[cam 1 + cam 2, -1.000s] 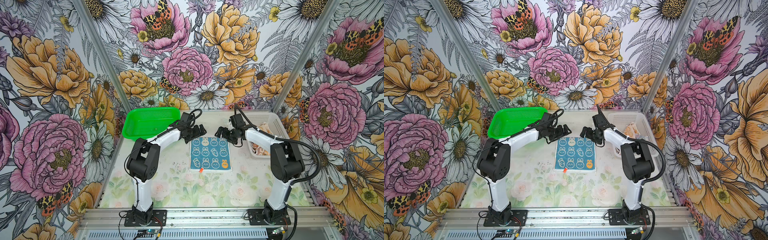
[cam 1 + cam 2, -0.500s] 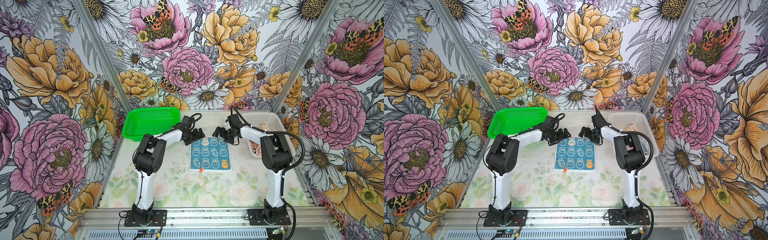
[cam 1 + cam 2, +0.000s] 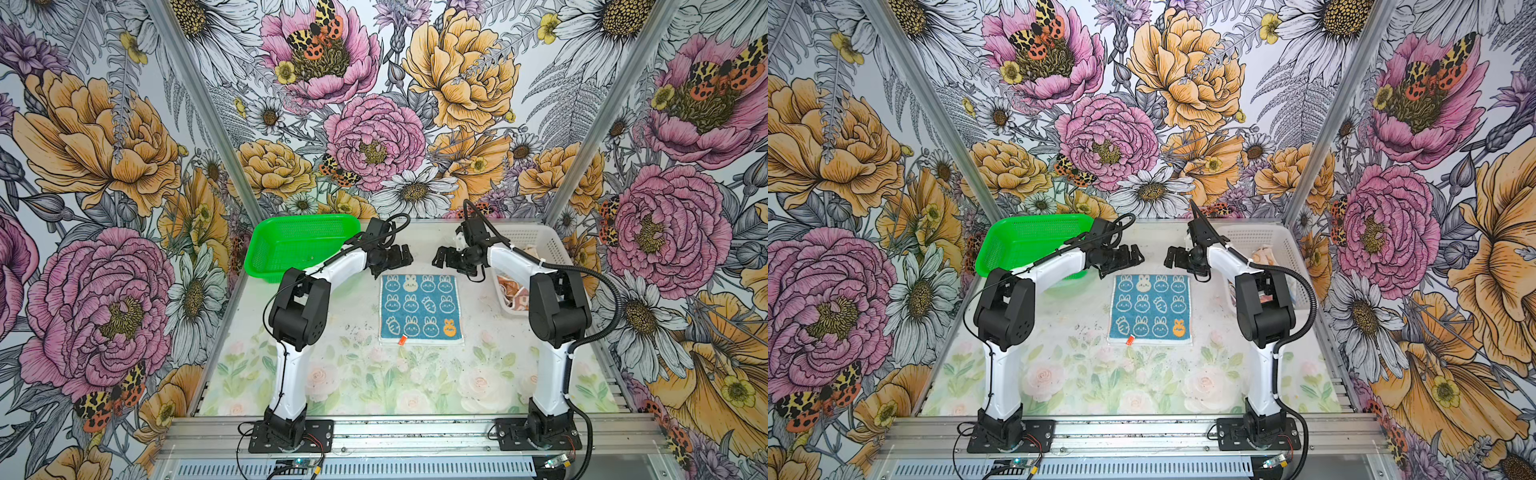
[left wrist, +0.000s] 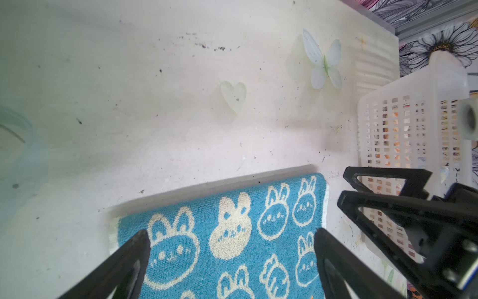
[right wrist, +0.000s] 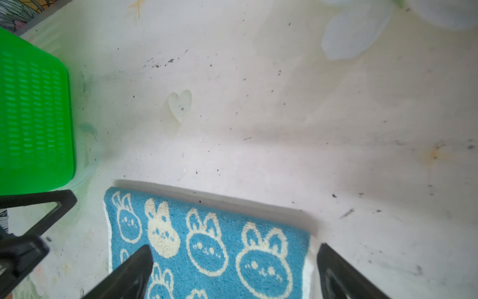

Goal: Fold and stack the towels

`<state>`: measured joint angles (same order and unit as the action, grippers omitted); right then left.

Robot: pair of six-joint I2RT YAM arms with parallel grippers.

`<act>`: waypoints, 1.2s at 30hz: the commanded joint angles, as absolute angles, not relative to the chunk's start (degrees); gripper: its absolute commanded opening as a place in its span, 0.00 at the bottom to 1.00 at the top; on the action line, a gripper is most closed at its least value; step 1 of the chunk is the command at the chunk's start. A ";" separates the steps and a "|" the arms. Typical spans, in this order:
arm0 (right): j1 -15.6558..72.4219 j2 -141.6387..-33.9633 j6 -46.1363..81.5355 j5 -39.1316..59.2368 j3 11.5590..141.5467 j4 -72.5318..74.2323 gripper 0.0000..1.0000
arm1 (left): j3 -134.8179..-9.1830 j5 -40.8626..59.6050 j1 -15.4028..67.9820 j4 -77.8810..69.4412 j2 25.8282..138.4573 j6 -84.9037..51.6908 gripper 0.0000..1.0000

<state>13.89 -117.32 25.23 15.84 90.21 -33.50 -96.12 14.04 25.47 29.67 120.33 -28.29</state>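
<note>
A blue towel (image 3: 420, 309) (image 3: 1150, 309) with white bunnies lies flat and folded in the middle of the table. My left gripper (image 3: 403, 258) (image 3: 1136, 257) hovers open over its far left corner, and my right gripper (image 3: 441, 258) (image 3: 1170, 258) hovers open over its far right corner. In the left wrist view the open left gripper (image 4: 231, 240) straddles the towel's (image 4: 232, 233) far edge. In the right wrist view the right gripper (image 5: 234, 256) does the same over the towel (image 5: 207, 246). Nothing is held. Crumpled cream and orange towels (image 3: 513, 291) lie in the white basket.
A green mesh basket (image 3: 299, 245) (image 3: 1025, 241) (image 5: 33, 116) stands at the back left. A white mesh basket (image 3: 536, 245) (image 3: 1254, 239) (image 4: 403, 134) stands at the back right, close to the right arm. The table's front half holds only the arm bases and the towel's near part.
Both arms' elbows have swung inward toward the middle. The grippers have stayed open over the towel's far edge. The towel has not moved.
</note>
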 commanded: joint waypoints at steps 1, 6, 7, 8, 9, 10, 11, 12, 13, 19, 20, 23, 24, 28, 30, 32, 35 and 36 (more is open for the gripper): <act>13.72 -117.35 20.43 10.66 91.79 -37.74 0.97 | -96.66 12.06 25.39 33.58 118.26 -24.78 0.99; 13.66 -119.61 16.21 8.72 92.63 -39.12 0.84 | -94.83 11.90 25.66 33.64 117.53 -24.62 0.99; 13.66 -119.96 15.67 8.49 92.84 -39.22 0.83 | -94.50 11.79 25.66 33.54 117.44 -24.54 0.99; 13.74 -120.29 15.24 8.12 92.94 -39.32 0.81 | -94.21 11.69 25.77 33.62 117.39 -24.44 0.99; 13.75 -120.64 14.72 7.70 93.06 -39.38 0.77 | -93.94 11.52 25.80 33.57 117.24 -24.35 0.99; 13.78 -121.09 14.27 7.56 93.36 -39.62 0.75 | -93.77 11.44 25.85 33.57 117.20 -24.35 0.99; 13.75 -121.52 13.83 7.35 93.82 -40.04 0.73 | -93.60 11.43 25.84 33.57 117.16 -24.35 0.99; 13.73 -121.90 13.50 7.29 94.14 -40.34 0.69 | -93.51 11.43 25.84 33.58 117.16 -24.35 0.99; 13.79 -122.10 13.21 7.28 94.24 -40.37 0.66 | -93.38 11.35 25.82 33.61 117.07 -24.35 0.99; 13.77 -123.50 12.56 7.10 94.67 -40.35 0.48 | -92.81 11.08 25.88 33.62 116.83 -24.17 0.99; 13.76 -123.72 12.42 7.33 94.84 -40.37 0.46 | -92.74 11.08 25.84 33.58 116.84 -24.21 0.99; 13.78 -124.66 12.39 7.78 95.19 -40.39 0.41 | -92.36 11.08 25.84 33.57 116.72 -24.17 0.99; 13.84 -124.87 12.34 7.82 95.27 -40.36 0.39 | -92.22 11.01 25.86 33.57 116.64 -24.17 0.99; 14.03 -125.55 12.45 8.15 95.19 -40.32 0.33 | -91.83 10.49 25.75 34.29 116.46 -23.58 0.99; 14.08 -125.75 12.57 8.28 95.19 -40.25 0.31 | -91.97 10.18 25.66 34.92 116.58 -23.10 0.99; 14.43 -126.10 12.57 8.31 95.25 -40.26 0.25 | -92.43 9.92 25.49 35.89 117.19 -22.30 0.99; 14.71 -126.63 12.48 8.05 95.38 -40.30 0.18 | -94.15 8.00 25.27 38.74 118.54 -20.31 0.99; 14.76 -126.76 12.48 8.00 95.43 -40.30 0.15 | -94.71 7.55 25.12 39.54 119.08 -19.67 0.99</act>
<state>14.11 -125.05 12.38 8.16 93.95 -40.05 -92.62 10.39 25.47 36.60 118.93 -22.79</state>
